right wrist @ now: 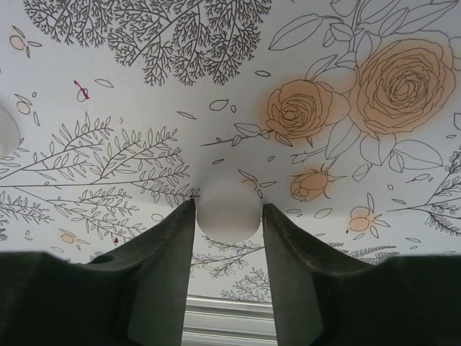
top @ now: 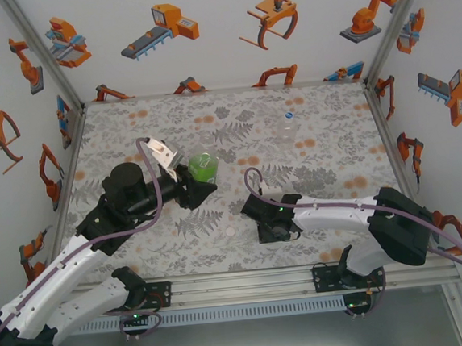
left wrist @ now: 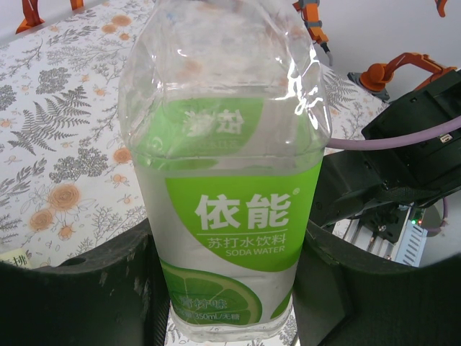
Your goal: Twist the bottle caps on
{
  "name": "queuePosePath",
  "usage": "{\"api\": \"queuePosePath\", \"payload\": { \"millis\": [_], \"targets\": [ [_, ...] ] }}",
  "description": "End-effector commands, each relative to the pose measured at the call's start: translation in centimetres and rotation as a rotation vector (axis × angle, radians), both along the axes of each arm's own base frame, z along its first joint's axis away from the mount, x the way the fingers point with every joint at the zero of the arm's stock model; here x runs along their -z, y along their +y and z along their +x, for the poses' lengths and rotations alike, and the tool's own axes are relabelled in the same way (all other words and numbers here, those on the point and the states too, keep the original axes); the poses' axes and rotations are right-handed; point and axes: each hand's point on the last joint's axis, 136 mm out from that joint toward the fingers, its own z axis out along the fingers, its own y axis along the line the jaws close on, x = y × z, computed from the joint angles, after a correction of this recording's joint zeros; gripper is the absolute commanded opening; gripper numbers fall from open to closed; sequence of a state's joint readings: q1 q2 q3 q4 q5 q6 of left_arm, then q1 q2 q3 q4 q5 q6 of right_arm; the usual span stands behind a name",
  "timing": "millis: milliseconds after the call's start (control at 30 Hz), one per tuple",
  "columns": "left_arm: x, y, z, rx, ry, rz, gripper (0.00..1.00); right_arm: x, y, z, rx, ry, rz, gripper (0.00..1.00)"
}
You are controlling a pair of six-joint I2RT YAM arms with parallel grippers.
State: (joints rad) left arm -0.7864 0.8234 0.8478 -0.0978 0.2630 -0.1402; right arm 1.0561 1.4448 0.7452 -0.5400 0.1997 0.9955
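Your left gripper is clamped on the green-label bottle, low on its body, one finger on each side of the label. From above, the bottle is held left of centre, well above the desk. Its neck is cut off in the wrist view, so you cannot confirm from there that the mouth is bare or upright.

Your right gripper is down at the desk, near and right of the bottle. Its jaws are drawn in against both sides of a white bottle cap, which appears to lie flat on the floral surface. A second cap lies loose just left of that gripper. A plain clear bottle stands well apart at the far right.

Watch these points:

- **Losing the cap:** It is low and smooth, and the fingers seem to catch only its rim. A quick lift could let it squirt out or tip in the jaws.
- **Cross-threading:** A tilted cap would likely jam on the neck.
- **Soft bottle:** The walls look thin. The twisting force may spin the bottle in the left grip, or the squeeze may buckle it and shift the neck off line.
- **Crowded centre:** Both arms meet there, so a wide swing could knock the bottle or sweep the loose cap away.
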Motion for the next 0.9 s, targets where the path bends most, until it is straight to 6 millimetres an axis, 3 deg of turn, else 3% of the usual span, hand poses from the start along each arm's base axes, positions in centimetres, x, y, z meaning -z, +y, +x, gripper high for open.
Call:
{"api": "queuePosePath", "payload": {
  "millis": [0,400,600,867],
  "targets": [
    [-1.0,-0.1,-0.2,0.017,-0.028,-0.024,0.0,0.6,-0.6,0.0,0.003,0.01,-0.027,0.44],
    [-0.8,-0.3,-0.2,0.023,-0.025,-0.023,0.0,0.8,-0.5,0.0,-0.002,0.016,-0.033,0.4],
    [0.1,-0.1,0.1,0.005,-0.029,0.002,0.0,0.3,-0.4,0.1,-0.011,0.0,-0.02,0.29],
    [2.6,0.0,-0.4,0.052,-0.087,0.144,0.0,-3.0,0.3,1.1,-0.089,-0.09,0.022,0.22]
  ]
}}
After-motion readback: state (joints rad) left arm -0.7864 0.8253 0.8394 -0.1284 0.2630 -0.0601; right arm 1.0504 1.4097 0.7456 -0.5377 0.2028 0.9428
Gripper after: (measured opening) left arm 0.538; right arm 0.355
